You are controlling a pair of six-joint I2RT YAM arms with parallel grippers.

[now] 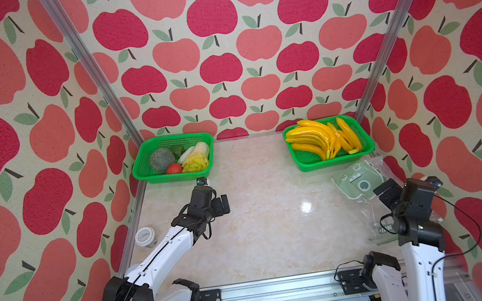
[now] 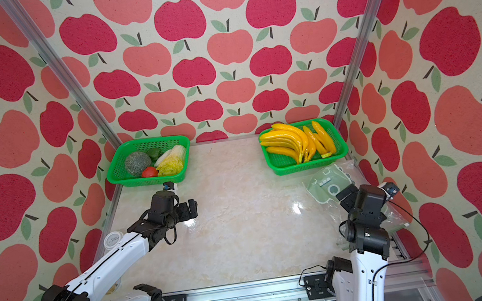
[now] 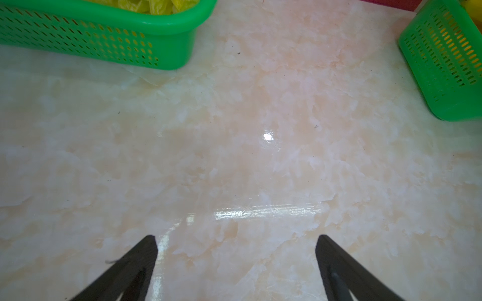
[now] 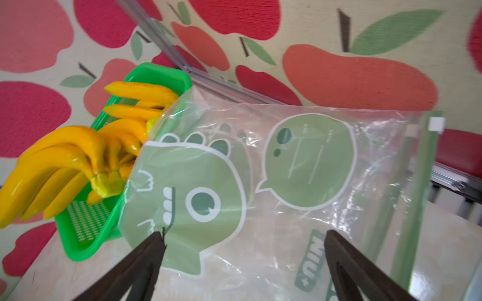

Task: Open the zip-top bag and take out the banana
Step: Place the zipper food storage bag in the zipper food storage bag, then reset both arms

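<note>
Zip-top bag (image 4: 287,169) lies flat at 4 o'clock on the table (image 1: 259,219), apparently empty. The bananas (image 1: 318,139) sit in the green basket (image 1: 307,166) at 1 o'clock. Right gripper (image 4: 243,234) hovers above the bag, jaws wide. The left gripper (image 3: 236,238) is also wide, at 9 o'clock. Risk: the loose film snags a fingertip and drags the bag along.

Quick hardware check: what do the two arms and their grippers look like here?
The left arm and right arm have white link shells with black joint housings and black wrists. Thin black cables loop loose outside the links. The left gripper and right gripper each have two flat, dark, tapering fingers.
</note>
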